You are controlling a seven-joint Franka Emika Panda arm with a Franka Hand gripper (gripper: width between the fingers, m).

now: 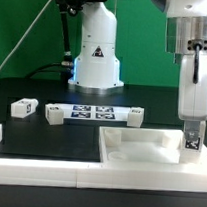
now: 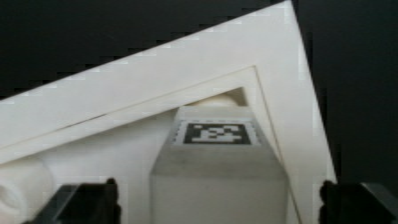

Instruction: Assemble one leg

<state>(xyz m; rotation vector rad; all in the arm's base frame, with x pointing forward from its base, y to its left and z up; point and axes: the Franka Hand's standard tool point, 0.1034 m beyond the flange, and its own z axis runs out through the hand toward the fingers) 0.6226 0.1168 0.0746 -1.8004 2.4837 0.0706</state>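
Observation:
The leg (image 1: 191,141), a small white post with a black-and-white tag, stands upright in the near corner of the large white panel (image 1: 138,160), at the exterior view's right. My gripper (image 1: 193,126) comes straight down over it. In the wrist view the leg (image 2: 219,150) sits in the panel's corner pocket (image 2: 125,110) with its tag facing the camera. My gripper (image 2: 219,202) straddles the leg. Both black fingers (image 2: 82,202) stand apart from its sides, with a visible gap on each side, so the gripper is open.
The marker board (image 1: 91,114) lies in front of the robot base (image 1: 98,51). Loose white legs lie beside it, at the exterior view's left (image 1: 23,107) and just past its right end (image 1: 136,115). A white raised border (image 1: 37,169) runs along the front and left.

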